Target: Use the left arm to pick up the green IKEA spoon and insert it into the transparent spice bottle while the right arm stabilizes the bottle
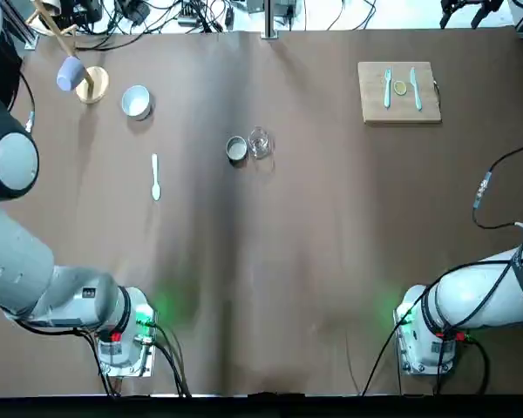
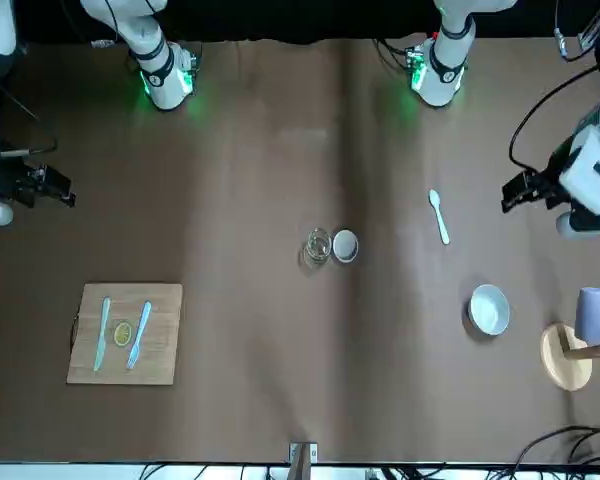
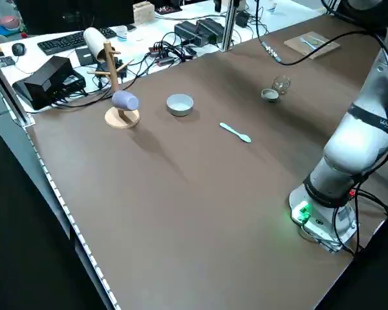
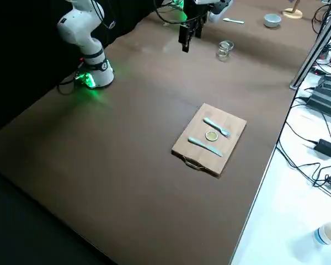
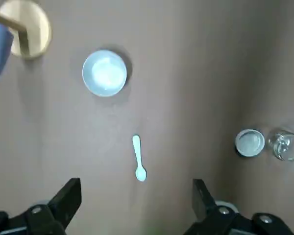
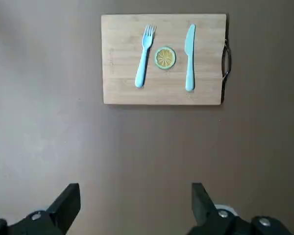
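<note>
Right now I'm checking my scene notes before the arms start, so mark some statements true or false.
1. The spoon lies on the cutting board. False: it lies on the table.
2. The glass jar is beside the metal cup. True.
3. The left hand is shut. False: it is open.
4. The lemon slice sits between the fork and knife. True.
5. The right hand is open. True.

Left arm (image 1: pixel 52 279): bent out over the table's left side, base glowing green.
Left gripper (image 5: pixel 137 188): held above the tabletop, black fingers spread wide.
Right arm (image 1: pixel 488 296): extended along the right side, base lit green.
Right gripper (image 6: pixel 136 188): poised aloft, fingers parted.
</note>
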Robot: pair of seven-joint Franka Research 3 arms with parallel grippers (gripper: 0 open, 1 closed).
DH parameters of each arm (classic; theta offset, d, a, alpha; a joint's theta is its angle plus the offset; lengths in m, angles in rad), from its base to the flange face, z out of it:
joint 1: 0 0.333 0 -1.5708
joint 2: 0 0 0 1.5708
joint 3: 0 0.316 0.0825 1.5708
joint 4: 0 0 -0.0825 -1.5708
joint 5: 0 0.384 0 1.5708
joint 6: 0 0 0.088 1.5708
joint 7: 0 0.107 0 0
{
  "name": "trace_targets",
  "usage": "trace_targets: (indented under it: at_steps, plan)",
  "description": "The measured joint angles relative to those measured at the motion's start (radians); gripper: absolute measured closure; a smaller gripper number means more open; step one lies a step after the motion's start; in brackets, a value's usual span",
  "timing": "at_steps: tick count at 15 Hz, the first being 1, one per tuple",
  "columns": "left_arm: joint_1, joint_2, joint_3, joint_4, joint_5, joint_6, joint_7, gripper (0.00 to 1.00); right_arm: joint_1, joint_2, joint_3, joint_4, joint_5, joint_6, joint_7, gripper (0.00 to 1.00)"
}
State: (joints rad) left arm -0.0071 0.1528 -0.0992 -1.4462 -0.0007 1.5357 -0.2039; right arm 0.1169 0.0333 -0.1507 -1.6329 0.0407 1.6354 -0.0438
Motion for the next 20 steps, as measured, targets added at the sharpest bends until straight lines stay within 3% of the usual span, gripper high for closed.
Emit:
trace_targets:
  at_steps: [3,10,11,15,20]
  plan:
    - [0.011,0.038,0.001,-0.087,0.0,0.085,-0.052,0.0,0.02,0.003,0.001,-0.001,0.0,0.006,0.0,0.0]
    - [0.026,0.058,0.003,-0.488,0.0,0.568,-0.065,0.0,0.138,0.114,0.008,-0.011,0.002,0.084,-0.019,0.0]
    - [0.056,0.058,0.003,-0.585,0.0,0.675,-0.069,0.0,0.162,0.144,0.01,-0.011,0.004,0.084,-0.117,0.0]
    - [0.096,0.058,0.003,-0.775,0.0,0.905,-0.069,0.0,0.169,0.181,0.01,-0.012,0.046,0.106,-0.255,0.0]
    - [0.083,0.081,-0.001,-0.934,0.0,1.064,-0.078,0.0,0.199,0.261,0.012,-0.014,0.174,0.161,-0.451,0.0]
